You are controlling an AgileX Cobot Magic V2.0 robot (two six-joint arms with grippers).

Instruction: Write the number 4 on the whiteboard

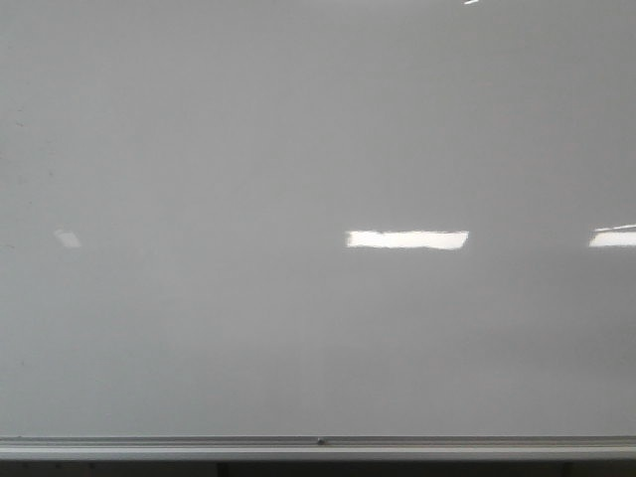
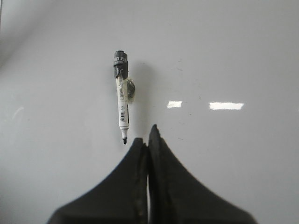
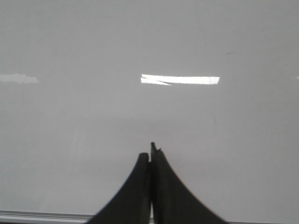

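I see both grippers, left (image 2: pixel 147 135) and right (image 3: pixel 152 151), pressed closed, holding nothing; marker (image 2: pixel 122 97) (uncapped) rests on the whiteboard (image 1: pixel 298 129).

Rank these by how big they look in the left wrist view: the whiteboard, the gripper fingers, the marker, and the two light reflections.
1. whiteboard, fills the view
2. left gripper fingers, enlarged by nearness to the camera
3. marker
4. longer reflection
5. shorter reflection
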